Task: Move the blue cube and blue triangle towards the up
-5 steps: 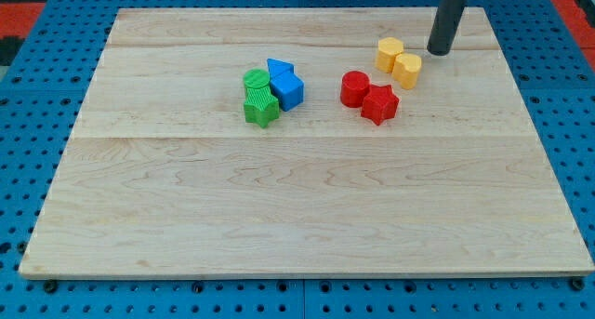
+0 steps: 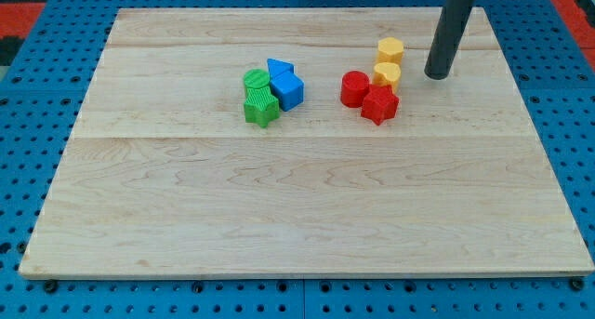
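The blue cube (image 2: 289, 90) and the blue triangle (image 2: 277, 69) sit together left of the board's centre, the triangle just above the cube. They touch a green round block (image 2: 254, 79) and a green star block (image 2: 261, 107) on their left. My tip (image 2: 437, 75) is far to the right of them, near the view's top right, just right of a yellow block (image 2: 387, 74).
Two yellow blocks stand right of centre, one (image 2: 390, 50) above the other. A red round block (image 2: 353, 88) and a red star block (image 2: 379, 104) lie just below them, the star touching the lower yellow block. The wooden board (image 2: 297, 217) lies on a blue pegboard.
My tip has moved down and slightly left. The lower yellow block has shifted left and down against the red blocks, directly beneath the upper yellow block.
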You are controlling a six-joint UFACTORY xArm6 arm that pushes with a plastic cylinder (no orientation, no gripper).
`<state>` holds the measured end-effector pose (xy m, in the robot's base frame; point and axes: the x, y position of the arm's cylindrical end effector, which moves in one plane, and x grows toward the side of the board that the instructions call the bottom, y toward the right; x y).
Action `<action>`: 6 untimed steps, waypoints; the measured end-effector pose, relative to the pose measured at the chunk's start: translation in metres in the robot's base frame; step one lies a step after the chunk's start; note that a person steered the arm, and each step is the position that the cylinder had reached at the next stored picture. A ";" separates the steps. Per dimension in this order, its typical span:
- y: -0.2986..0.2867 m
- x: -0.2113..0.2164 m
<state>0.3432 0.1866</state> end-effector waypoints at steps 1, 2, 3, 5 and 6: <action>-0.002 0.020; -0.003 0.027; 0.035 0.095; -0.147 0.108; -0.191 0.084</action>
